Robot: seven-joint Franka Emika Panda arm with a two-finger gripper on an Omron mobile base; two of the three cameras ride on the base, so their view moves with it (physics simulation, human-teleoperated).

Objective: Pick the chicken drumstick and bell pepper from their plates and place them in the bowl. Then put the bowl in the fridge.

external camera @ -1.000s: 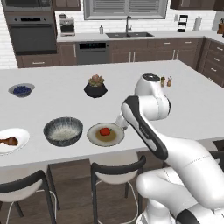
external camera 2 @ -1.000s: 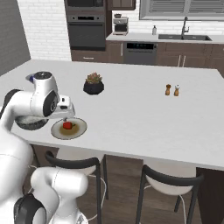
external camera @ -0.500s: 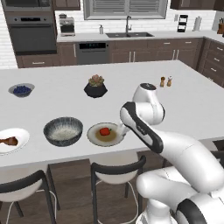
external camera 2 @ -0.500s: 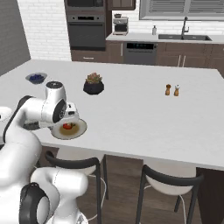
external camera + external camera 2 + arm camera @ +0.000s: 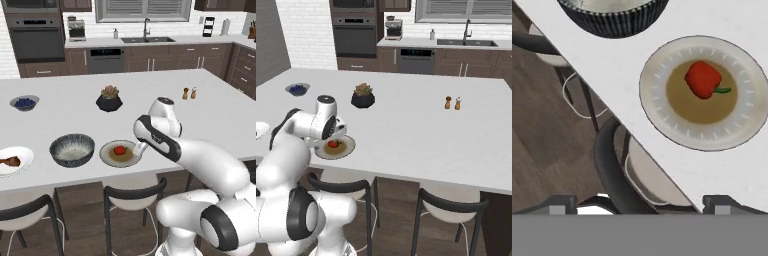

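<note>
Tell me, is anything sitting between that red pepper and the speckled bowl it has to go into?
Nothing visible does. The bell pepper lies on its beige plate, and the bowl stands right beside that plate with only bare counter between them. The open tool hangs at the plate's other side.

The bell pepper looks smooth and shiny on its matt beige plate (ridged rim); beside the plate, the bowl looks rough and speckled.

A home kitchen: island counter, wall oven, sink, dishwasher.
</note>
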